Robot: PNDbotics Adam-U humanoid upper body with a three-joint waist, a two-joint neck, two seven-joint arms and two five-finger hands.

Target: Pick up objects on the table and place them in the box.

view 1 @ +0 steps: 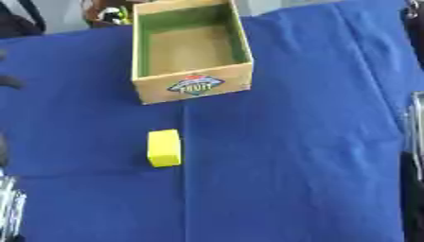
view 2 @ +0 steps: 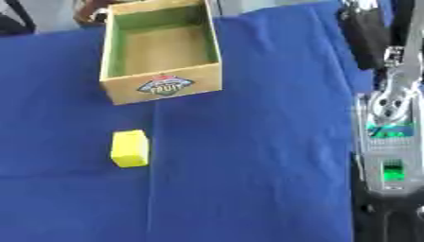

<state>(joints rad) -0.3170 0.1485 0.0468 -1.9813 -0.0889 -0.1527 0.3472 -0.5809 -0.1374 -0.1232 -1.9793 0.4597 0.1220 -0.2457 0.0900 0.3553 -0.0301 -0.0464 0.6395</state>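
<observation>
A yellow block [view 1: 164, 147] lies on the blue cloth [view 1: 290, 156], a short way in front of the box. The box [view 1: 192, 86] is open-topped cardboard with a green lining and a fruit label on its near wall; nothing shows inside it. My right arm [view 2: 387, 142] rises along the right edge, silver with green lights. Its dark hand [view 2: 364, 35] hangs near the cloth's far right corner, far from the block. Dark parts of my left hand [view 1: 6, 82] show at the left edge, well left of the block, with a silver arm piece [view 1: 8, 208] below.
The blue cloth covers the whole table, with creases running through its middle. Dark objects [view 1: 112, 14] lie behind the box at the far edge. Open cloth spreads to the right of and in front of the block.
</observation>
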